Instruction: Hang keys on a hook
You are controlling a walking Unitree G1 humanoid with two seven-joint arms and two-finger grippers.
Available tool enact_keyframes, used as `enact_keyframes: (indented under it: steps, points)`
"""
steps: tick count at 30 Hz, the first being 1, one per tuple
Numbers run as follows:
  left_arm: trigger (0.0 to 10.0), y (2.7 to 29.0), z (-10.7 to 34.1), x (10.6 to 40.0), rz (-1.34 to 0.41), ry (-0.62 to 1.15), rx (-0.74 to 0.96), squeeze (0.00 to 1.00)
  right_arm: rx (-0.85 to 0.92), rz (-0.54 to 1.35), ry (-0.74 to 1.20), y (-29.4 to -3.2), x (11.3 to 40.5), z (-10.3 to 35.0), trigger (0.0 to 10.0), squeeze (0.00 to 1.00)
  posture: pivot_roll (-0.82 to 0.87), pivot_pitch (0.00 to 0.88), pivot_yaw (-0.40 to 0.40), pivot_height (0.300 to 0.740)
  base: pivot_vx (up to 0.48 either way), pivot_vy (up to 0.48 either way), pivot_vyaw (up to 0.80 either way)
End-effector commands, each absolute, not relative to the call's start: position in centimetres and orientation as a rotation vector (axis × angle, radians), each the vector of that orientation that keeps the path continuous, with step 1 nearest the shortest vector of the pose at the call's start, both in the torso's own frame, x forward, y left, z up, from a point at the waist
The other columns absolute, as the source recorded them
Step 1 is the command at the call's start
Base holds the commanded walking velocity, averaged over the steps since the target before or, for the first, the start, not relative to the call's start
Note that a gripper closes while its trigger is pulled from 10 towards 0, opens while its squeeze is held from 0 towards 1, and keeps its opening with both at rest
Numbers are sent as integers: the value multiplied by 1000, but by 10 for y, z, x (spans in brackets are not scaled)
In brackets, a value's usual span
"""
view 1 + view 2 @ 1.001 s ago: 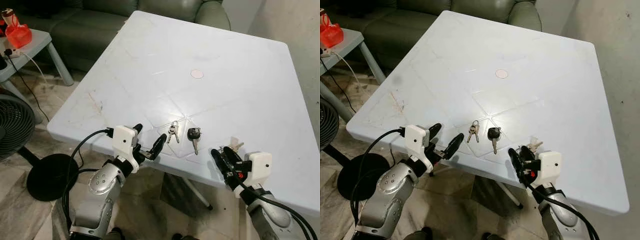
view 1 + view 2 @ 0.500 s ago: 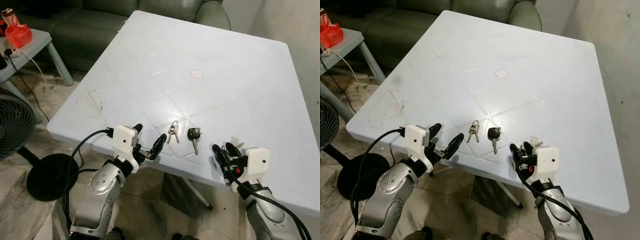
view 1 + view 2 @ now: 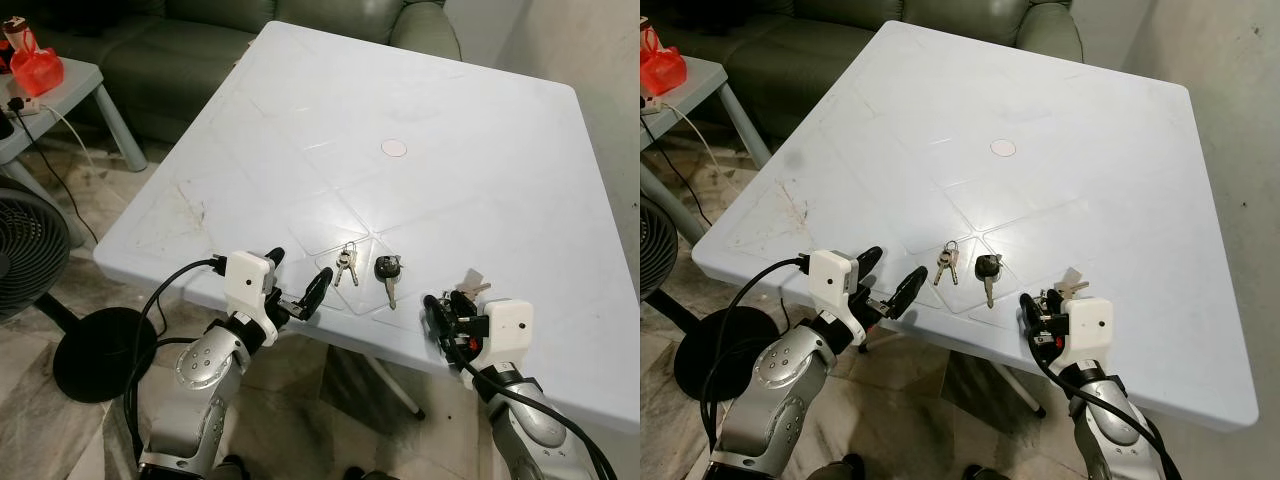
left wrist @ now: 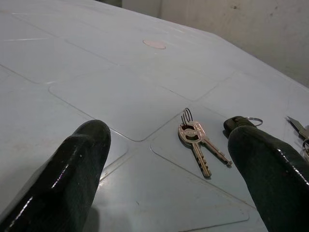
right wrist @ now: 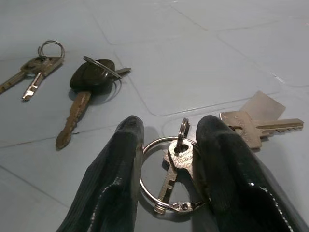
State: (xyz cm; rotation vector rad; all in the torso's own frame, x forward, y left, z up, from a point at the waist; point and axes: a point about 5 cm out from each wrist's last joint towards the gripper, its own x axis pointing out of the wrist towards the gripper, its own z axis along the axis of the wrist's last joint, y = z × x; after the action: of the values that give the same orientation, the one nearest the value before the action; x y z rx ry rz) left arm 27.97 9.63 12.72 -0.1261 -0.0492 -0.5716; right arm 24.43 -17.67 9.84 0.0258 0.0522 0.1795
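**My right jaws straddle the key ring at the near edge of the desk**

My right gripper (image 5: pixel 166 164) sits low at the near edge of the white desk (image 3: pixel 480 140), its jaws slightly spread with one finger on each side of a large key ring (image 5: pixel 166 193). The ring lies flat between the fingertips (image 5: pixel 120 159), carrying a small silver key marked with lettering. I cannot tell whether the fingers press the ring or only stand beside it. Just beyond that ring lie a brass key and a pale tag (image 5: pixel 263 106), flat on the desk.

To my left of that bunch, a black-headed key (image 3: pixel 388 270) lies on the desk with its own ring, blade pointing toward the near edge. Just beside it, further left, rests a pair of small keys (image 3: pixel 345 262) on a thin ring.

My left gripper (image 3: pixel 295 285) hovers at the desk's near edge, jaws spread wide and holding nothing, the pair of small keys near and ahead of them.

A pink round spot (image 3: pixel 394 148) marks the middle of the desk. Off to my left stand a black fan (image 3: pixel 25 250), a small grey side table (image 3: pixel 70 90) with a red bag (image 3: pixel 35 65), and a green sofa (image 3: pixel 200 40) behind the desk.
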Motion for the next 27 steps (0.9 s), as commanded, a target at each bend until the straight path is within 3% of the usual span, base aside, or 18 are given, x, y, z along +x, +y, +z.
enact_keyframes:
  steps: [1, 2, 3, 4, 5, 6, 27]
  points:
    - [10000, 96, 125, 278, -574, -43, -124, 0, 2, 149, 82, -179, 243, 93, 10000, 0, 76, 199, -58, 740, 0, 0, 0]
    - [10000, 96, 126, 278, -575, -43, -124, 0, 5, 141, 84, -179, 243, 93, 5020, 0, 76, 199, -58, 740, 0, 0, 0]
    - [10000, 96, 126, 278, -575, -43, -123, 0, 6, 139, 84, -179, 243, 93, 5020, 0, 76, 199, -58, 740, 0, 0, 0]
    - [10000, 96, 126, 278, -575, -43, -123, 0, 1, 134, 85, -179, 244, 93, 4078, 0, 76, 199, -58, 740, 0, 0, 0]
    - [10000, 96, 126, 278, -575, -44, -123, 0, 4, 136, 88, -178, 244, 93, 3843, 0, 76, 199, -58, 740, 0, 0, 0]
    - [10000, 96, 126, 278, -575, -44, -123, 0, 5, 132, 85, -179, 244, 93, 0, 0, 76, 199, -58, 740, 0, 0, 0]
    - [10000, 97, 126, 279, -562, -45, -123, 0, 3, 100, 63, -185, 244, 97, 0, 0, 78, 207, -61, 740, 0, 0, 0]
